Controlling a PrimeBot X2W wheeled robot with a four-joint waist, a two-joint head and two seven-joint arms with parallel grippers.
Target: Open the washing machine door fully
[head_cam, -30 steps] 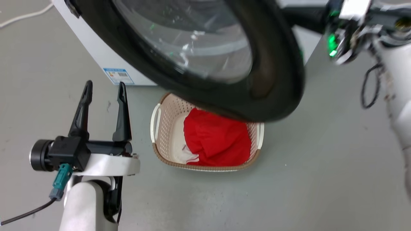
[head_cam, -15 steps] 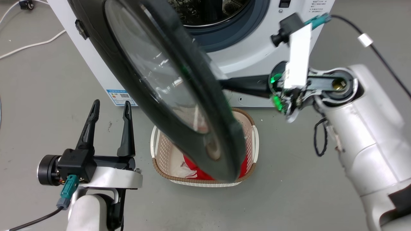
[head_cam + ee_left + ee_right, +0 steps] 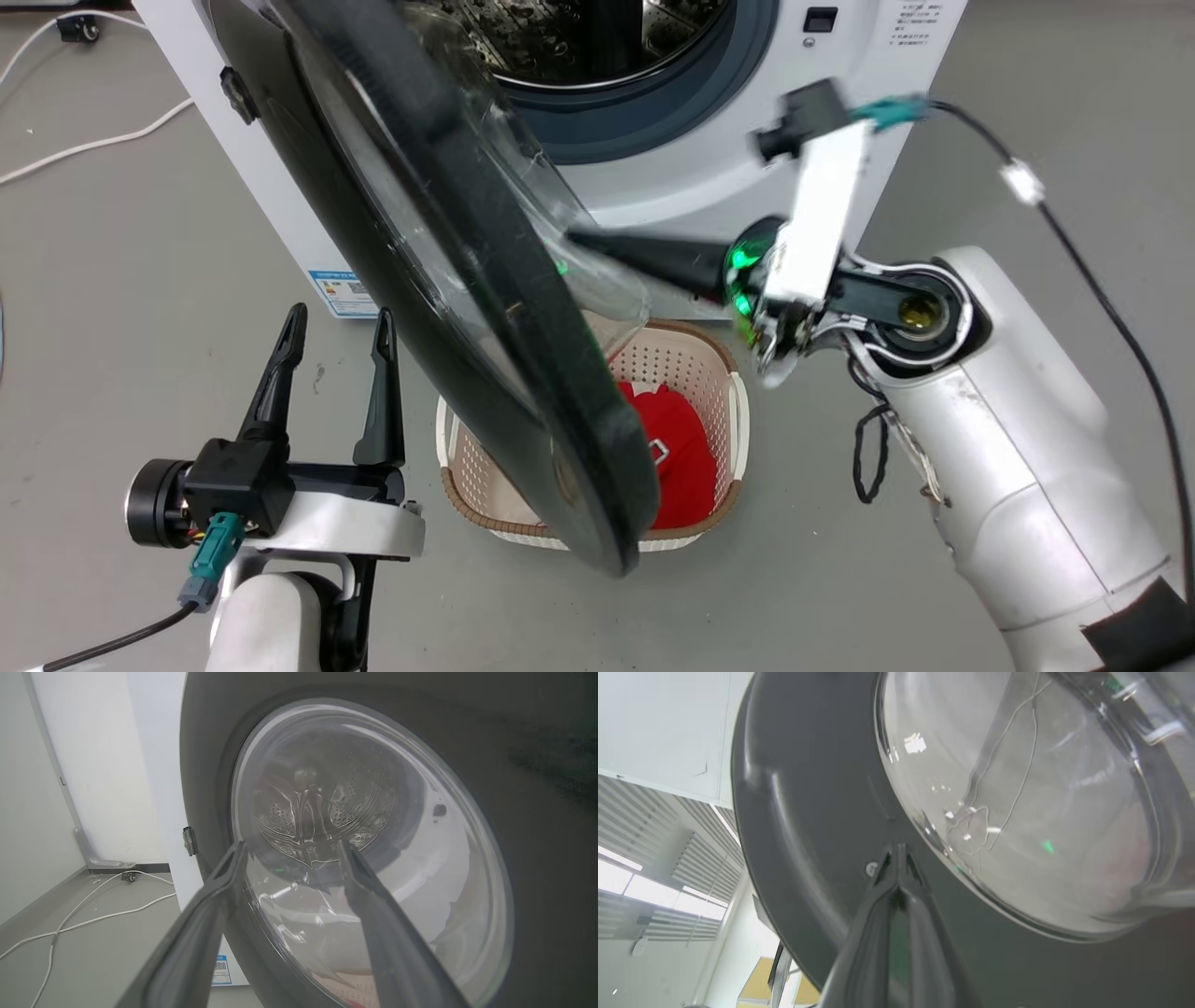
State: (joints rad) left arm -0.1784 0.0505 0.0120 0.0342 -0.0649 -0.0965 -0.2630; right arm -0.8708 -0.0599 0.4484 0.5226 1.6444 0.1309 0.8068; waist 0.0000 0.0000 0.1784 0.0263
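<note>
Our right wrist view reveals the right gripper (image 3: pixel 900 854) pinched shut, empty, tips against the washing machine door (image 3: pixel 803 812), swung out off the left front edge of the washing machine (image 3: pixel 709 177). Our left gripper (image 3: pixel 340 313) gapes empty; we cannot read the blue-white sticker (image 3: pixel 344 291).

The washing machine door (image 3: pixel 551 373) is glossy black plastic around a clear, smooth glass bowl (image 3: pixel 1041 812) that catches bright reflections. At twelve o'clock in the head view, the washing machine (image 3: pixel 681 187) has smooth white panels, a shiny perforated steel drum (image 3: pixel 560 37) and a matt grey rubber gasket (image 3: pixel 672 103). At six o'clock a cream perforated plastic basket (image 3: pixel 691 355) with a brown woven-look rim holds soft red cloth (image 3: pixel 686 457) on the matt grey floor (image 3: pixel 840 560), and at eight o'clock the left gripper (image 3: pixel 340 317) has matt black plastic fingers.
</note>
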